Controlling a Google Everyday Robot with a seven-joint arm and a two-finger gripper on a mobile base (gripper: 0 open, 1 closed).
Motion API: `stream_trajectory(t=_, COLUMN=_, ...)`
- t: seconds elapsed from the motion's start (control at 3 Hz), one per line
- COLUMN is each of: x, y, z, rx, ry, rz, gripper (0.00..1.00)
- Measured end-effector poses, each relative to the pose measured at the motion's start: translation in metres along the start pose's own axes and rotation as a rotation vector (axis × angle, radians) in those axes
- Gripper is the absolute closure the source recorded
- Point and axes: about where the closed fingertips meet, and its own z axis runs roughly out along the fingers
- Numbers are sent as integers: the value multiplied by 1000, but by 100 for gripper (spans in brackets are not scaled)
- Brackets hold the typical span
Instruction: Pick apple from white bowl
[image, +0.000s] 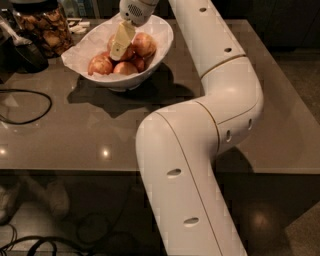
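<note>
Apple — golden-yellow w/ red blush, high on the heap in the white bowl, at the far part of the table. Redder apples are packed round it, touching. Crumpled paper lining shows at the bowl's low lip.

Gripper — inside the bowl's rim, slanting down over the heap, just beside the apple, poss. touching. How far open it is, and whether it has hold of anything: cannot tell. Which apple it is lined up on: not certain either.

Step in hand (est.): closing in for the grasp, apple not yet lifted.
- Centre on the apple's widest part, not its shoulder; round glossy skin will prob. slip sideways if pinched off-centre.
- Go no deeper than needed, since crowding the touching neighbours could roll or wedge them.
- Lift straight up till clear of the rim, then move sideways.

Edges & room:
- Bowl rim is slanted — higher on the arm side, lower toward the glass jar.
- Jar is near the bowl on its low-lip side, so avoid swinging out that way.
- Black cable is on the tabletop, well apart from the bowl.
- Bowl sits well in from the table's near edge, w/ bare top between them; that looks the best room for withdrawal.
</note>
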Motion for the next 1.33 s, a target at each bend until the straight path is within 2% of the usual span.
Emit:
stream_trajectory(t=1.0, x=14, y=-3, z=27, rx=-30, ry=29, rz=24, gripper=21)
stream_trajectory(t=1.33, x=13, y=-3, z=27, rx=-30, ry=29, rz=24, gripper=39)
